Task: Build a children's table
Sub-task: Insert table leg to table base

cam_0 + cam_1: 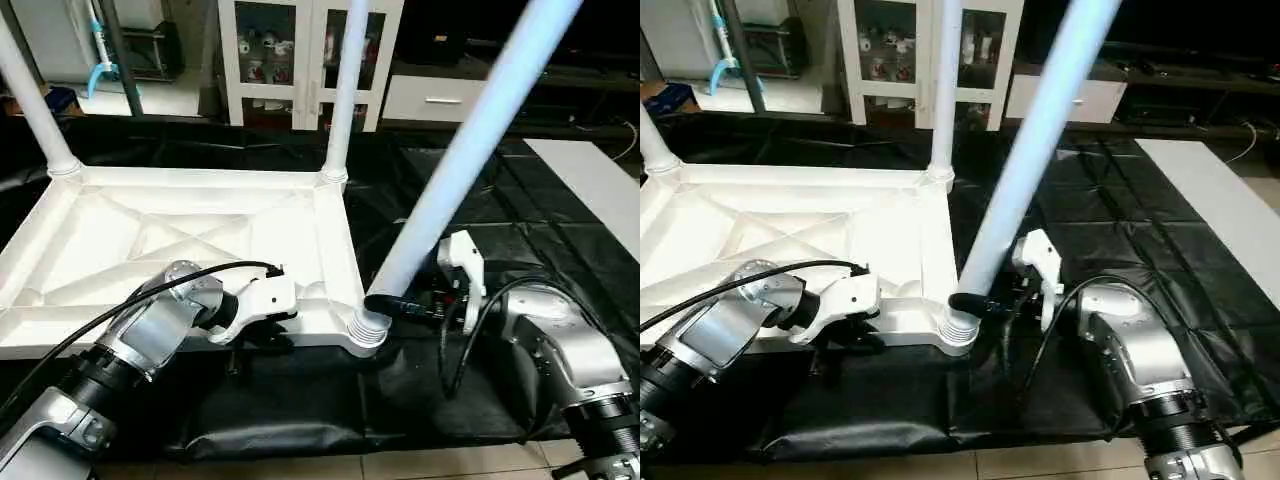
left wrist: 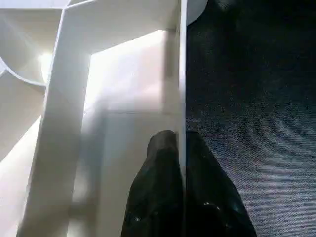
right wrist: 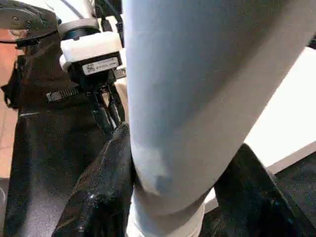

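Black mat [image 1: 300, 410] on tile; white cabinet [image 1: 300, 60] behind (perhaps glass-fronted).

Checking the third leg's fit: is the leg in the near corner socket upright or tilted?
Tilted. The leg leans away from the tabletop, unlike the two upright far legs, with the right pincer around its base.

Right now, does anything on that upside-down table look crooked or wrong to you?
Yes. The near corner leg leans hard to the right in its socket, while the two far legs stand nearly upright. The right tool grips it near its base; the left tool pinches the tabletop's rim.
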`<state>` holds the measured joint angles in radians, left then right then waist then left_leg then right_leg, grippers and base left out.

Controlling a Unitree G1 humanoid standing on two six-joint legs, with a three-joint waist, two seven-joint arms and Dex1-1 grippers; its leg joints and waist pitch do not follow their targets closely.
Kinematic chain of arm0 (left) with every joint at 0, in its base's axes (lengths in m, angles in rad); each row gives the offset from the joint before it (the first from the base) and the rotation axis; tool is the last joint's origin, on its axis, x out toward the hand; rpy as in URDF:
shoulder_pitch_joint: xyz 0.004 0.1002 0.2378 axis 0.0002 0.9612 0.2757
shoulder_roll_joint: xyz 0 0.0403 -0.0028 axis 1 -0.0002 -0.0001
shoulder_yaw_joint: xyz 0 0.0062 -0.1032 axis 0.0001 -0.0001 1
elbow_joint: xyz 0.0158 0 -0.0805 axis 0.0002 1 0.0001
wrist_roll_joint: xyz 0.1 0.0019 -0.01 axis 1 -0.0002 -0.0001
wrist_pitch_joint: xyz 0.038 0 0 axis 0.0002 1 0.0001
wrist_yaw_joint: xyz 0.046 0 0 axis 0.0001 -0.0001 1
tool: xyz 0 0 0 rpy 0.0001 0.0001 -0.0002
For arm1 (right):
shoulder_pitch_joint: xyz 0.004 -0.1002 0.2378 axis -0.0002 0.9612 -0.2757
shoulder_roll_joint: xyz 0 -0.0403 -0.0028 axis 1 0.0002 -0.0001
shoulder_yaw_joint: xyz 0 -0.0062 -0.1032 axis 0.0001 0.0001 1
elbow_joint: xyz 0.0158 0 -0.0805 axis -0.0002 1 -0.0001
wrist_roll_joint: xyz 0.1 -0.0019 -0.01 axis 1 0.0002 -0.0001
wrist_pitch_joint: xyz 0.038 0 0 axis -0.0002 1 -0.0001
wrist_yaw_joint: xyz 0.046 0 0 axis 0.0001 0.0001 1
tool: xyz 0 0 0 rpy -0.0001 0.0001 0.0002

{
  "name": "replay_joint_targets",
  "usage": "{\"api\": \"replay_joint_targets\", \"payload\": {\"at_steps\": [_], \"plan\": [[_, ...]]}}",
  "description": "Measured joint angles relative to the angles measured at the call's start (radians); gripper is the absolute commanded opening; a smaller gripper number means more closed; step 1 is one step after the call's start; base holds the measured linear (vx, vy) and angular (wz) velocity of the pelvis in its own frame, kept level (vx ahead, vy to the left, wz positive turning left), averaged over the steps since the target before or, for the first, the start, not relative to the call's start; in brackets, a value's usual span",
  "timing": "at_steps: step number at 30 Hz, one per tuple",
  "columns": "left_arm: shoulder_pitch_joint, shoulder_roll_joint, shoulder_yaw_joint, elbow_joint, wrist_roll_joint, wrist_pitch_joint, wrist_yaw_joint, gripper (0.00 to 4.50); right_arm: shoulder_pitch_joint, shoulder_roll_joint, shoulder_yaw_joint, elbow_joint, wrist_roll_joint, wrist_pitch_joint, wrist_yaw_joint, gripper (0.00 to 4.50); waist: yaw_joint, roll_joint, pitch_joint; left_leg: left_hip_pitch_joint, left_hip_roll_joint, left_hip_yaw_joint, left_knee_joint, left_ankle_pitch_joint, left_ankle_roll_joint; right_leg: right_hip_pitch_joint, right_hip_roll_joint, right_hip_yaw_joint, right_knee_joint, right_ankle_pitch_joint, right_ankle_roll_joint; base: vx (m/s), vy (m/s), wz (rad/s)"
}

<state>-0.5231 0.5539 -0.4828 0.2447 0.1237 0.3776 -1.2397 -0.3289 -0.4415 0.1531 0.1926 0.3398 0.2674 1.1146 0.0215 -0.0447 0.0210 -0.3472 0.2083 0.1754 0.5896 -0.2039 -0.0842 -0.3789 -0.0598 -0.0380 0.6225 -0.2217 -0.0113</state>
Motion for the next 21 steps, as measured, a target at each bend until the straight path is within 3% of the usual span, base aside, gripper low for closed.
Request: {"api": "replay_joint_targets", "payload": {"at_steps": [8, 21], "plan": [[0.005, 0.013, 0.001, 0.000, 0.001, 0.000, 0.000, 0.00, -0.030, 0.039, 0.028, 0.030, -0.037, -0.019, -0.020, 1.84, -0.019, -0.004, -0.002, 0.000, 0.000, -0.001, 0.000, 0.000, 0.000, 0.000, 0.000, 0.000, 0.000, 0.000, 0.000, 0.000, 0.000, 0.00], [0.008, 0.006, -0.003, -0.007, 0.001, 0.008, 0.004, 0.00, -0.011, 0.038, 0.010, 0.036, -0.024, -0.018, -0.016, 1.84, -0.018, -0.008, -0.005, 0.001, -0.001, -0.002, -0.003, 0.000, 0.000, 0.004, 0.000, -0.001, -0.010, 0.000, 0.000, 0.000, 0.000, 0.00]]}}
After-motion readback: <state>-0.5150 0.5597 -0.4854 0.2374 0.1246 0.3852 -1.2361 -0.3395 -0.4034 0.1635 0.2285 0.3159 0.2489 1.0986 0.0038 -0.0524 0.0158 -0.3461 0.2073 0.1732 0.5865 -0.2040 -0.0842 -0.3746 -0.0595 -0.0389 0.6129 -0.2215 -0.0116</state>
